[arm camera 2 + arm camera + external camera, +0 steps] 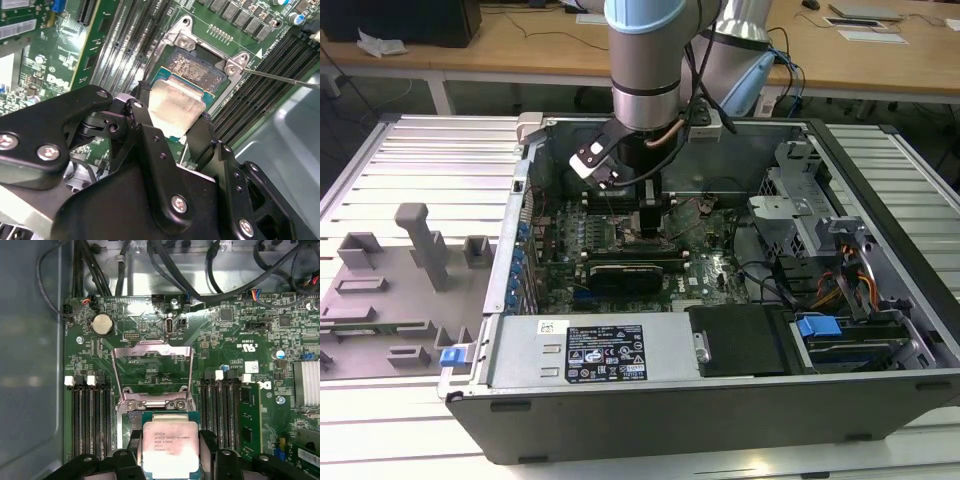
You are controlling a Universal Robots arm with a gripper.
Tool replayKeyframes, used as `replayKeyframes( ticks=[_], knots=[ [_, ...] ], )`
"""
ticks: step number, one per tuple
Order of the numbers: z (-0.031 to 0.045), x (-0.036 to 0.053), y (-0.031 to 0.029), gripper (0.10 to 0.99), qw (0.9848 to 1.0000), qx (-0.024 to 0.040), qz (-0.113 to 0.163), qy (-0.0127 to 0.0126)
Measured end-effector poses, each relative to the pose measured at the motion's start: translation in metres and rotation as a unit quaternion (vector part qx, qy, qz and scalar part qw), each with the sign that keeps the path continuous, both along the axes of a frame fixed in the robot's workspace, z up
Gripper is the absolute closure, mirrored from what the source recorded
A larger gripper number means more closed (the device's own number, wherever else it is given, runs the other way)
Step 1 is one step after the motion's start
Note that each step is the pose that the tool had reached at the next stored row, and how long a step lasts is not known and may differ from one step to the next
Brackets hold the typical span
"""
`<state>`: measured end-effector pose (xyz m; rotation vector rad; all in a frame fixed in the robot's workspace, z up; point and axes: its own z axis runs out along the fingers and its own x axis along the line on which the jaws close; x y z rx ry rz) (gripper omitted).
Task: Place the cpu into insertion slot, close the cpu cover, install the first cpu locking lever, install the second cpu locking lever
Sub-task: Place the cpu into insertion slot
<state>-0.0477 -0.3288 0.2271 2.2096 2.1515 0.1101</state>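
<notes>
My tool [172, 120] clamps the cpu [170, 445] right at the insertion slot [195, 70]; the cpu cover [152, 351] stands open, nothing locked yet.

Small square cpu [170, 446] with dull silver-grey top and green rim, level over part of the insertion slot [196, 67]; contact between the two unclear. Slot's pale centre field and dark frame partly uncovered beyond the cpu's far edge. Thin metal cpu cover [152, 352] with large square window, swung open, standing up from its hinge just beside the slot.
</notes>
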Motion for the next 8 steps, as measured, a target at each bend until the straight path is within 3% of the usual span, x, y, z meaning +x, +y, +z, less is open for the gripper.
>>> replayKeyframes(
  ticks=[8],
  knots=[
    [-0.008,-0.0033,0.0025,0.545,1.0,0.001,0.0,0.0]
  ],
)
